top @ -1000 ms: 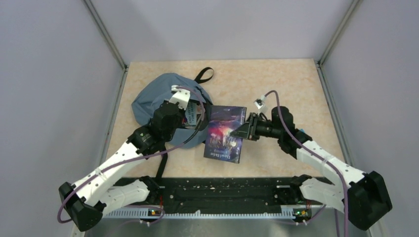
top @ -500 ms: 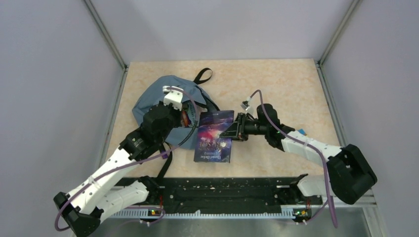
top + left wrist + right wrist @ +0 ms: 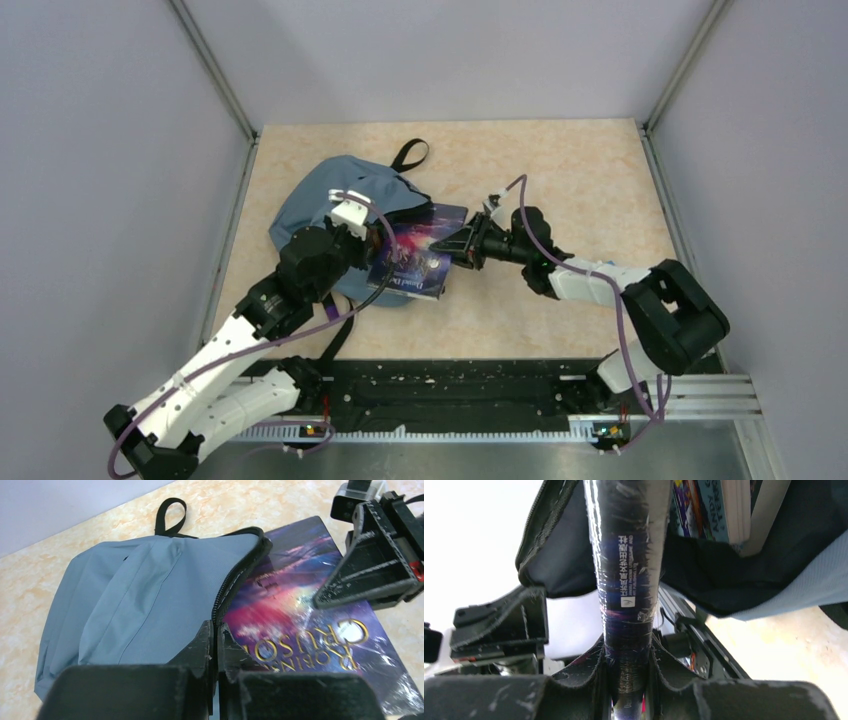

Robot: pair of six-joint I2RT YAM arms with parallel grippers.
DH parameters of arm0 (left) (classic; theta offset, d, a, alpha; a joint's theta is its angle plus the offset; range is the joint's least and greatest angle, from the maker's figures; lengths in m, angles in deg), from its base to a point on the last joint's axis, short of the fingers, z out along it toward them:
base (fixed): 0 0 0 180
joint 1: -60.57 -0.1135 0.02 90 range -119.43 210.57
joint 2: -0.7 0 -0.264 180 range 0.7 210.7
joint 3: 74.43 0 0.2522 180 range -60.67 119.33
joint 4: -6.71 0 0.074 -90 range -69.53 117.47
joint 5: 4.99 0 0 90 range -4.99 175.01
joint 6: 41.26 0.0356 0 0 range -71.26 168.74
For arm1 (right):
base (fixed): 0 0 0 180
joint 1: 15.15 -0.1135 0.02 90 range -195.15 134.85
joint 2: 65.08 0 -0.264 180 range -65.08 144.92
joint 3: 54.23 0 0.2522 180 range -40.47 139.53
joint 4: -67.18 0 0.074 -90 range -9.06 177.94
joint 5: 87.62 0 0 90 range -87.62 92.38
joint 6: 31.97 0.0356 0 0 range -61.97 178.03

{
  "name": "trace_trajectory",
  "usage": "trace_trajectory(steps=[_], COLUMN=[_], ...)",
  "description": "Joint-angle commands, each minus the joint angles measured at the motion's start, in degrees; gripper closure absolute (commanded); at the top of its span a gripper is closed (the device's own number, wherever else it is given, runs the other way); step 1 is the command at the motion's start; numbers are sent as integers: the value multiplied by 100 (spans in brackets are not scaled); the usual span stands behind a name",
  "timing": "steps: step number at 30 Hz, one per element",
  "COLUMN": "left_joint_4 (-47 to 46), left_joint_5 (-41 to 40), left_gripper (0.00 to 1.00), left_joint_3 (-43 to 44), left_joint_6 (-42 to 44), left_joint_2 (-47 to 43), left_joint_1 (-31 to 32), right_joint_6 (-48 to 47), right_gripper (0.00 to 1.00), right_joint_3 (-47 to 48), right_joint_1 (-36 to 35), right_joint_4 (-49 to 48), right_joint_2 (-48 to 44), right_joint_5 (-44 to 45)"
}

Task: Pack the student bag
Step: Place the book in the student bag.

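Left gripper (image 3: 216, 630) seemingly pinches the student bag (image 3: 140, 595); right gripper (image 3: 626, 653) clamps book (image 3: 624, 555).

book (image 3: 418, 256) partly inside student bag (image 3: 320, 198), more books (image 3: 719, 507) within

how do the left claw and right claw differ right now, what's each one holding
The left claw is pinched almost fully shut on the student bag's thin zipper edge; the right claw stands a little wider, clamped on the Robinson Crusoe book. The left claw lifts the bag's mouth open; the right claw points the book's far end into it. Both are shut on something.
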Motion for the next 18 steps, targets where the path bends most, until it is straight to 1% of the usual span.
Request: trace_trajectory(steps=[1, 8, 11, 16, 18], left_joint_4=[-774, -781, -781, -781, -790], left_joint_5=[515, 789, 858, 888, 881], left_gripper=[100, 100, 100, 100, 100], left_joint_3=[30, -24, -27, -26, -36], left_joint_6=[58, -5, -47, -88, -101], left_joint_2=[-187, -160, -100, -8, 4], left_joint_1=[18, 21, 18, 18, 9], right_joint_6=[611, 222, 32, -121, -239], right_gripper=[100, 100, 100, 100, 100], right_joint_3=[351, 702, 983, 1458, 1595], right_joint_1=[-44, -151, -322, -684, -852], right_joint_4=[-1330, -805, -621, -595, -482], right_joint_2=[-38, 198, 478, 1126, 1321], right_joint_5=[756, 1760, 2121, 2596, 2946])
